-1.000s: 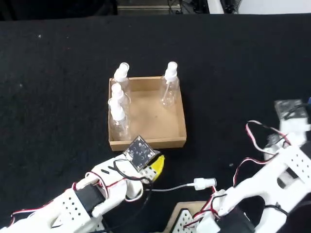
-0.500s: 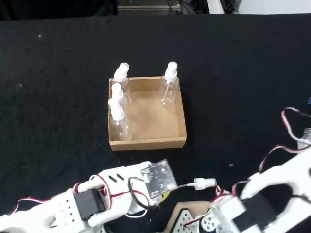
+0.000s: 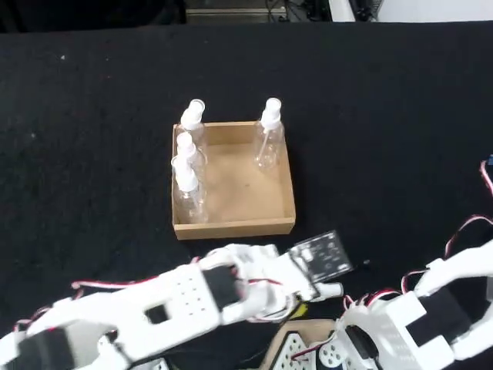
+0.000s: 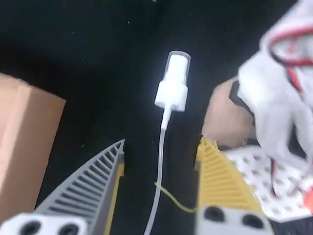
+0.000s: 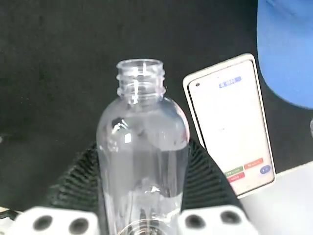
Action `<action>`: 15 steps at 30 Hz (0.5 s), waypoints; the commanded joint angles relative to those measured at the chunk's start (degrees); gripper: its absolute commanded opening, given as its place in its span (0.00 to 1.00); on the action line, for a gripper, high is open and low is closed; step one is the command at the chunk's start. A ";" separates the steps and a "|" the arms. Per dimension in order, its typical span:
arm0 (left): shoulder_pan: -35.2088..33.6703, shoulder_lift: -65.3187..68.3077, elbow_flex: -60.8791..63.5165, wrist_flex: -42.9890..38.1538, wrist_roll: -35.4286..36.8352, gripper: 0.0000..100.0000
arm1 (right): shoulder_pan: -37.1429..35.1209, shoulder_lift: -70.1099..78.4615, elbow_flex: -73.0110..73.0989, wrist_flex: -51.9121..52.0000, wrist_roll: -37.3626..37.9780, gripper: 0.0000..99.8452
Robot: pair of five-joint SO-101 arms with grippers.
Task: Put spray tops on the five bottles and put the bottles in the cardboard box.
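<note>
The left tool (image 4: 161,143) is open, its jaws standing on either side of the thin tube of a spray top (image 4: 172,89). The spray top lies on the black table (image 4: 98,58) with its head just ahead of the fingertips. The cardboard box (image 4: 24,142) sits off to one side of this tool and holds four capped bottles (image 3: 189,189). The right tool (image 5: 144,164) is clamped on a clear bottle (image 5: 142,127) without a top, its neck pointing away from the tool. A phone (image 5: 230,127) lies beyond it.
</note>
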 commanded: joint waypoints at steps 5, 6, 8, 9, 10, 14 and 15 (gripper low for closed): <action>1.10 20.92 -15.25 -5.19 0.88 0.22 | 3.87 0.13 -3.47 -1.76 2.29 0.01; 1.10 22.77 -16.84 -5.10 0.88 0.22 | 4.13 0.13 -3.47 -1.93 2.37 0.01; 1.19 26.02 -19.82 -5.10 0.88 0.22 | 4.31 0.13 -3.56 -1.93 2.37 0.01; 1.19 27.52 -21.32 -5.10 0.88 0.22 | 4.31 0.13 -3.56 -1.93 2.37 0.01; 1.19 28.92 -22.46 -5.01 0.79 0.22 | 4.31 0.13 -3.65 -1.93 2.37 0.01; 1.27 33.14 -25.45 -5.01 0.62 0.22 | 4.04 0.13 -3.56 -1.93 2.37 0.01; 1.27 33.93 -25.63 -5.01 0.62 0.22 | 4.04 0.13 -3.56 -1.93 2.37 0.01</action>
